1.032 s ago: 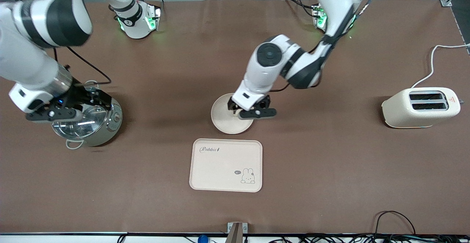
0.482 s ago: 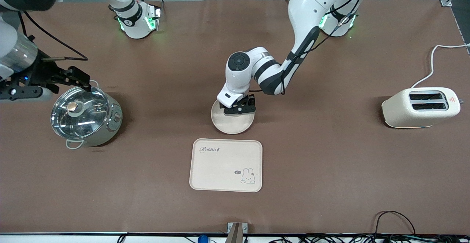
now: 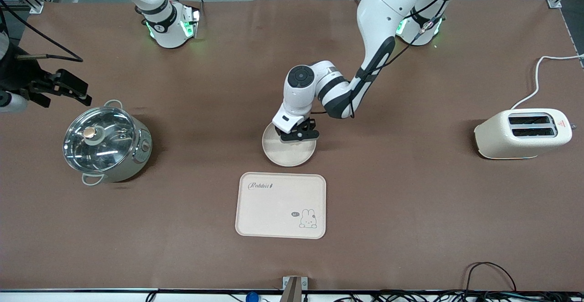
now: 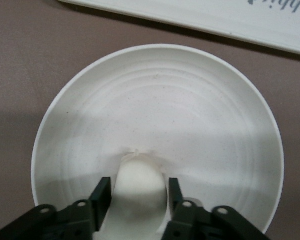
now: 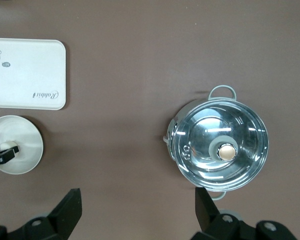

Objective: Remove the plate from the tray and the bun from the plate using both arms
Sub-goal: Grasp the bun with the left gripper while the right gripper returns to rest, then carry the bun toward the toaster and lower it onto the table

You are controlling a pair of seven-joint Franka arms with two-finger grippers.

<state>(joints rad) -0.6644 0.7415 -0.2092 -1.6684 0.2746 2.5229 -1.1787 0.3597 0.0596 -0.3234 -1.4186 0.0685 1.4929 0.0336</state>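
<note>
The round cream plate (image 3: 288, 154) (image 4: 165, 100) lies mid-table, just farther from the front camera than the tray. The pale bun (image 4: 140, 172) rests on the plate's edge toward the robots' bases; in the front view the hand mostly hides it. My left gripper (image 3: 296, 136) (image 4: 139, 184) is down on the plate, fingers pressed against both sides of the bun. My right gripper (image 3: 59, 94) (image 5: 137, 200) hangs open and empty over bare table beside the pot, at the right arm's end. The right wrist view shows the plate (image 5: 27, 137) and the bun (image 5: 10, 148) small and distant.
A rectangular cream tray (image 3: 280, 205) (image 5: 25, 72) with a rabbit drawing lies nearer the front camera than the plate. A steel pot with a glass lid (image 3: 107, 144) (image 5: 220, 150) stands at the right arm's end. A cream toaster (image 3: 522, 133) stands at the left arm's end.
The left gripper came down onto the plate and its fingers closed in on the bun. The right gripper moved off the pot's lid toward the table's end.
</note>
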